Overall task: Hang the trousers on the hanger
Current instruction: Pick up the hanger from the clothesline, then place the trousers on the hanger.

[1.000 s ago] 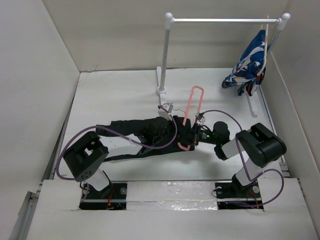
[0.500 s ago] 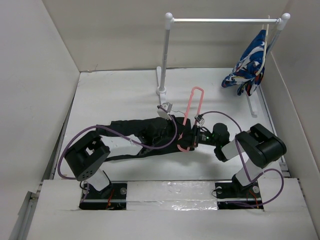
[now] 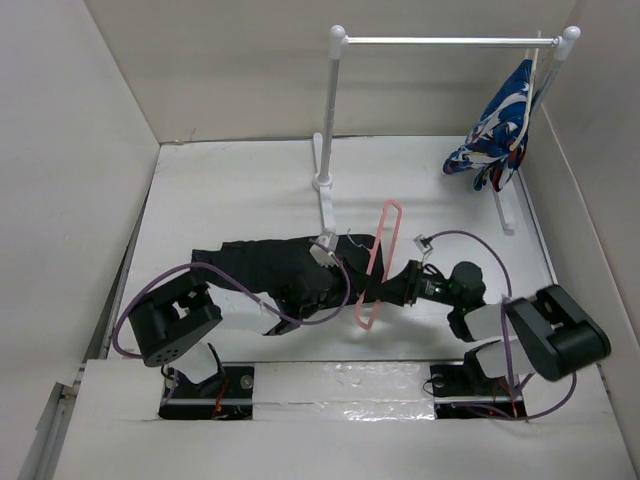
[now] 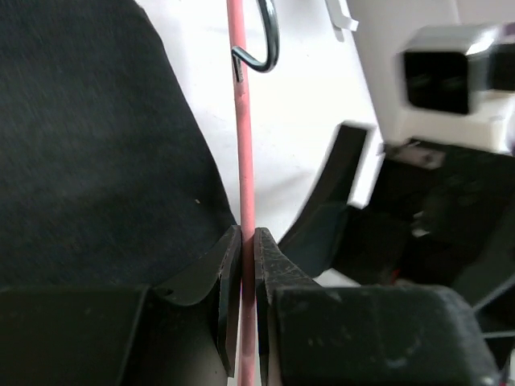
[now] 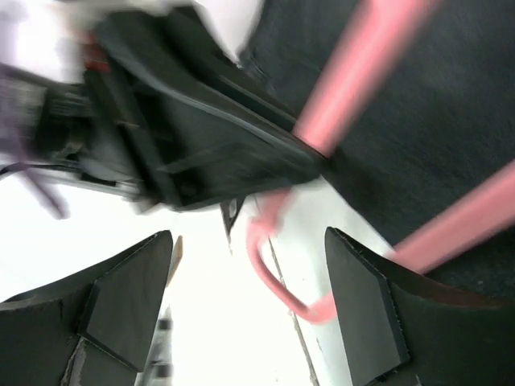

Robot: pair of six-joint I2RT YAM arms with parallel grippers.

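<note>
The black trousers (image 3: pixel 265 268) lie spread across the middle of the table, also seen in the left wrist view (image 4: pixel 96 145). The pink hanger (image 3: pixel 380 250) lies slanted over their right end. My left gripper (image 4: pixel 248 249) is shut on the hanger's thin pink bar (image 4: pixel 241 121), with the metal hook (image 4: pixel 269 40) just beyond it; from above this gripper (image 3: pixel 355 272) sits over the trousers' right edge. My right gripper (image 5: pixel 245 297) is open just right of the hanger (image 3: pixel 397 290), with a curved pink corner (image 5: pixel 278 277) lying between its spread fingers, untouched.
A white-and-silver rail stand (image 3: pixel 450 42) rises at the back, with a blue-white-red patterned garment (image 3: pixel 500 130) hanging at its right end. White walls close in the table on the left, back and right.
The left gripper closed onto the hanger's bar. The right gripper opened, let go of the hanger, and its arm drew back to the right. The hanger's near end shifted toward the arms.
</note>
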